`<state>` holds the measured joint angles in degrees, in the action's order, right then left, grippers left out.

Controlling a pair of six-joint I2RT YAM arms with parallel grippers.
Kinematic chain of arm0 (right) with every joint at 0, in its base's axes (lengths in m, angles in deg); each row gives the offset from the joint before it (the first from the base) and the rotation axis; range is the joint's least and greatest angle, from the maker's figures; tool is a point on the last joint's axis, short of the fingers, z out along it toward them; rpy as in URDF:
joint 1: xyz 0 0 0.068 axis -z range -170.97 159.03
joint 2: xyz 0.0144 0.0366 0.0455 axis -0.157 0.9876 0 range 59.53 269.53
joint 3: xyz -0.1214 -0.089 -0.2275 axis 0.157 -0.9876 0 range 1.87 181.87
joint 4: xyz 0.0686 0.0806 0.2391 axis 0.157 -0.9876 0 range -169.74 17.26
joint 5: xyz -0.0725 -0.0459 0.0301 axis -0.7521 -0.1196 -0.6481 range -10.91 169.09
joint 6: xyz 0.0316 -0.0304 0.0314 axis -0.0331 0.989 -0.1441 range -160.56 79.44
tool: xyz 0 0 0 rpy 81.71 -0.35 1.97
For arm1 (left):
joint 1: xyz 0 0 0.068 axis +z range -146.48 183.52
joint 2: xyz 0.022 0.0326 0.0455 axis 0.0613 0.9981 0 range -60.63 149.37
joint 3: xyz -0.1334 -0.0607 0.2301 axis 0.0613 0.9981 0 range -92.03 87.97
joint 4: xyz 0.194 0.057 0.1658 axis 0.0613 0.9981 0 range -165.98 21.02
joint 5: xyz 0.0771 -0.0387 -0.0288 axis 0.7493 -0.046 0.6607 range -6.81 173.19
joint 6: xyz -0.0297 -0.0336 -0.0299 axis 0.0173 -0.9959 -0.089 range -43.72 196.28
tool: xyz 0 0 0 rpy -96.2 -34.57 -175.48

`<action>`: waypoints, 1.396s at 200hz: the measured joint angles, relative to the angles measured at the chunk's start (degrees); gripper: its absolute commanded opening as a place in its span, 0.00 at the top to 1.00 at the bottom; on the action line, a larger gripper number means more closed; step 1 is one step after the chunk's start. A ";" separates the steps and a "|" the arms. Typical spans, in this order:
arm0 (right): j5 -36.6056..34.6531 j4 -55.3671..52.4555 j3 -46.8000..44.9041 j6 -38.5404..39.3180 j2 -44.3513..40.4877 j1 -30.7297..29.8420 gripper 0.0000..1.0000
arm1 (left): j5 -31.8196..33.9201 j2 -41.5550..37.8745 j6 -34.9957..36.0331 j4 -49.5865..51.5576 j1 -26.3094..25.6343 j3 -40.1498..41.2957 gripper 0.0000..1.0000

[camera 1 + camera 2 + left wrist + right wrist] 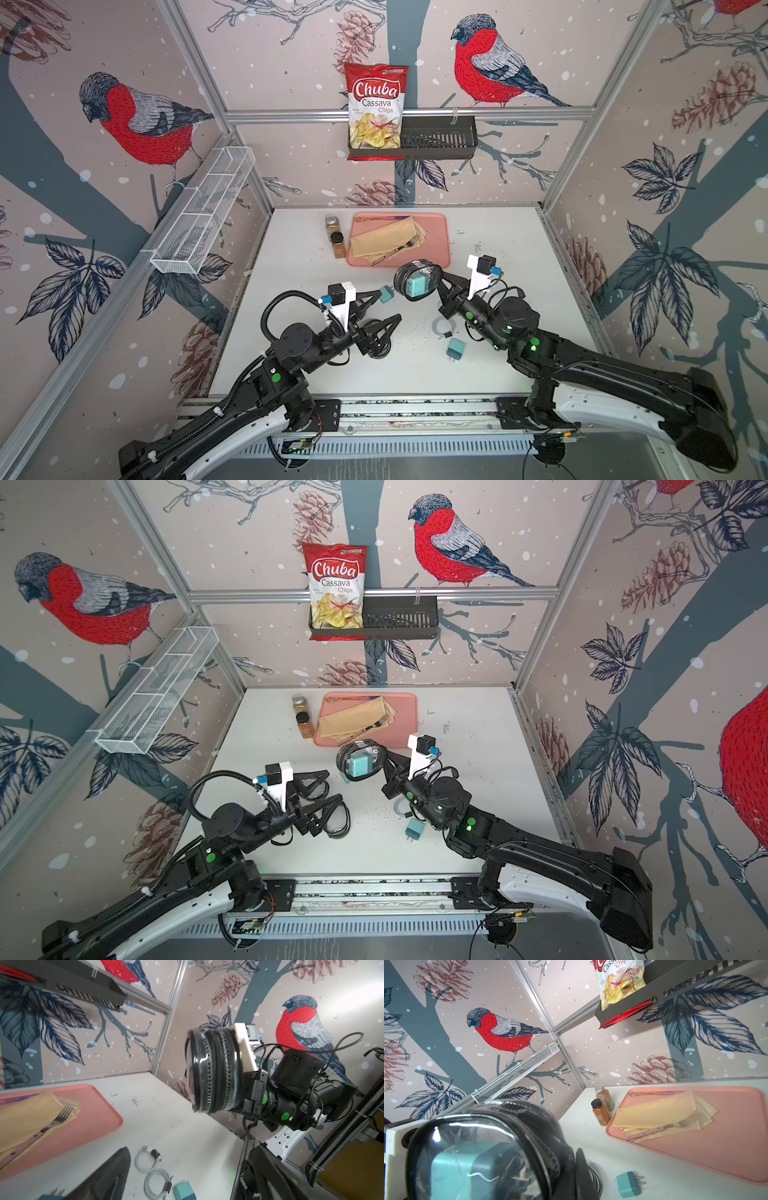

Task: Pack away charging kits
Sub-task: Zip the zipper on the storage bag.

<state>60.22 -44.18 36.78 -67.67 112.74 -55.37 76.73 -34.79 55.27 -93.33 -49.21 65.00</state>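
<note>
r fingers [435, 276] are clamped tight on a black case [402, 277], holding it up off the surface [490, 232], tipped on edge w/ the clear lid turned toward the r arm. a teal plug [416, 287] sits inside, visible thru the lid in both top views and the r wrist view. the case hangs over the middle of the surface, just on the near side of the pink tray [438, 249].

l fingers [390, 306] are spread wide w/ nothing btwn them, pointed toward the held case w/ a gap left. a second teal plug [386, 294] lies on the surface just beside the far fingertip. two more black cases [337, 827] lie on the surface under the l fingers, partly hidden.

toward the near edge, close by the r arm: a third teal plug [455, 349] and two coiled white cables [145, 1160] side by side.

two spice jars [337, 247] stand just beside the tray's l side, nr the far edge.
</note>
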 measured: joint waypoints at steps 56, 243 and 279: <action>-3.19 1.92 1.75 -1.75 2.73 -5.14 1.00 | -0.50 1.03 -0.20 -10.99 0.00 2.01 0.04; -7.93 11.67 3.96 -5.77 12.87 -12.11 1.00 | 6.51 11.74 -6.19 -19.32 0.00 -2.19 0.46; -8.07 11.67 3.37 -5.81 13.11 -12.37 1.00 | 6.67 11.02 -7.28 -18.75 0.00 -2.25 0.63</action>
<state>52.15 -32.51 40.15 -73.48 125.85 -67.74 83.40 -23.77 47.99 -112.08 -49.21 62.75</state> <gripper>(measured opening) 0.050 0.450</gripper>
